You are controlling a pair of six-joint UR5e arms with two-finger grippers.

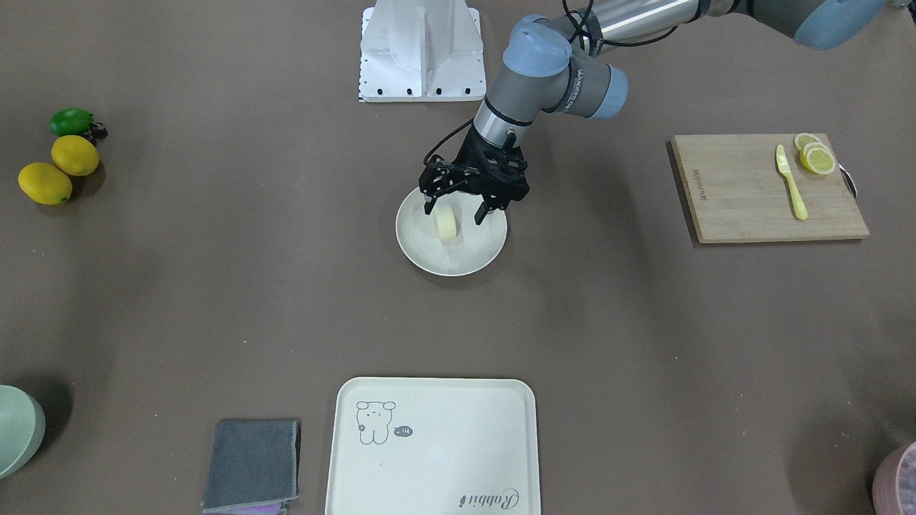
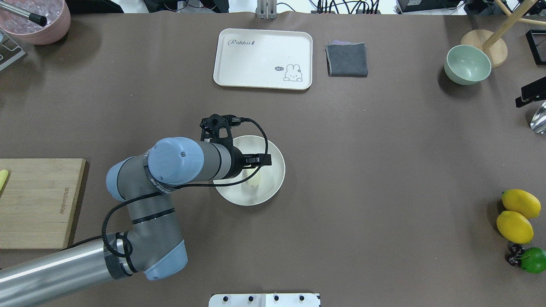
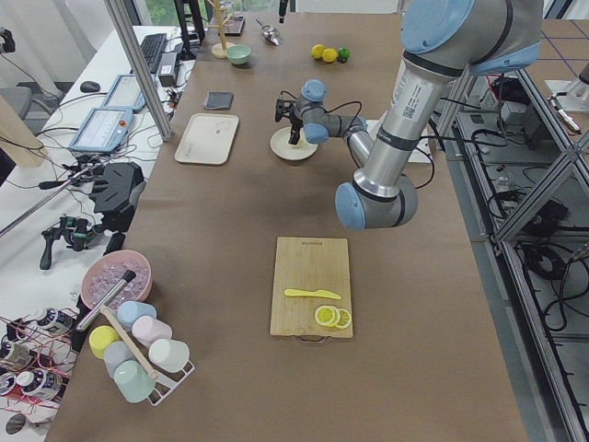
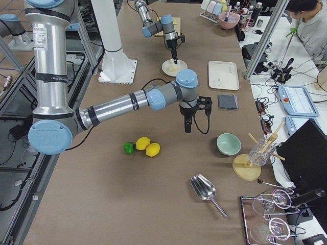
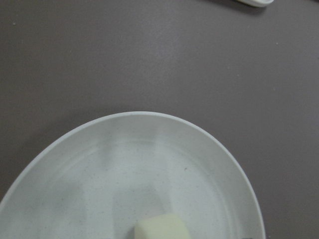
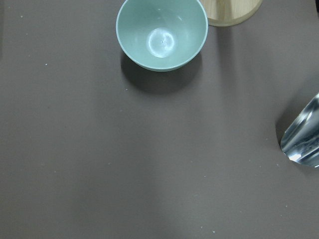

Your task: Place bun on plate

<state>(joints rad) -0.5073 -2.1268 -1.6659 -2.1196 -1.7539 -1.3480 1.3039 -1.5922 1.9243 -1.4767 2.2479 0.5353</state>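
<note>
The bun (image 1: 446, 223) lies on the round cream plate (image 1: 429, 254) near the table's middle, and also shows as a bun (image 2: 254, 180) on the plate (image 2: 273, 181) from overhead. My left gripper (image 1: 456, 209) hangs just above the bun, open, with a finger on each side and a gap to the right finger. The left wrist view shows the plate rim (image 5: 149, 115) and the bun's top (image 5: 162, 228) at the bottom edge. My right gripper (image 4: 187, 125) hangs far off near the green bowl; it is open.
A cream tray (image 1: 431, 447) and folded grey cloth (image 1: 250, 465) lie by the operators' edge. A cutting board (image 1: 766, 187) holds a yellow knife and lemon slices. Two lemons (image 1: 57, 170) and a lime sit at one end, with the green bowl (image 2: 467, 65) and a metal scoop (image 4: 206, 190) beyond.
</note>
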